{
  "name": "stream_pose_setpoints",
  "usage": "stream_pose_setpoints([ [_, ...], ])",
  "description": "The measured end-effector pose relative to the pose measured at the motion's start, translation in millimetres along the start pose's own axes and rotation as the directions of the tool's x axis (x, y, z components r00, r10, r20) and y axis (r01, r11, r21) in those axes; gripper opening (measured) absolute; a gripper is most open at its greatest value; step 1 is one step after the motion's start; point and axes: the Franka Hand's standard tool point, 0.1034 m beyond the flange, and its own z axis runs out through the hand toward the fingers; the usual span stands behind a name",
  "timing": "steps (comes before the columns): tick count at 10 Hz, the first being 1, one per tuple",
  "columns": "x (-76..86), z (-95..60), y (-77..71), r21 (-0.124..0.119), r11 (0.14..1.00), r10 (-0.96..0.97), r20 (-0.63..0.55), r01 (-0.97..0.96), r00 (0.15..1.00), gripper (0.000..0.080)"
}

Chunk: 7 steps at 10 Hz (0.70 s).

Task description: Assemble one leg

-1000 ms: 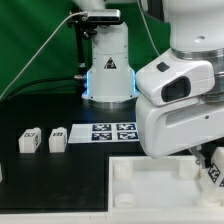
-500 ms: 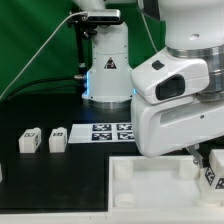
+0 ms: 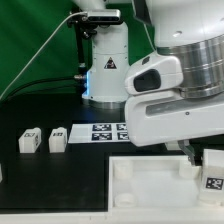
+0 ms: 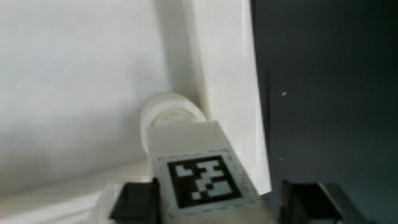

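At the exterior view's left, a spare block [image 3: 29,140] and a second spare block [image 3: 58,138] stand side by side on the dark table [image 3: 60,115]. The marker board [image 3: 108,131] lies just to their right, before the robot base [image 3: 105,65]. The bulky white arm [image 3: 180,95] fills the right half, hiding the board's far end and part of the white panel [image 3: 150,182]. At the right edge, the leg [image 3: 213,175] sits at the panel's corner against a round socket [image 4: 169,115]. The gripper [image 4: 217,203] has a finger close on either side of it, but whether they pinch it cannot be told.
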Motion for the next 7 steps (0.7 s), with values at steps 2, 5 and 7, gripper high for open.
stream_pose_setpoints([
  [2,-2.2,0.1,-1.7,0.033,0.964,0.265,-0.031,-0.264,0.964,0.0333],
  [5,-2.4,1.0,-5.1,0.076,0.810,0.584,-0.012,-0.581,0.812,0.0333],
  [7,-3.9,2.3,-8.7,0.097,0.689,0.721,0.019,-0.719,0.693,0.0333],
])
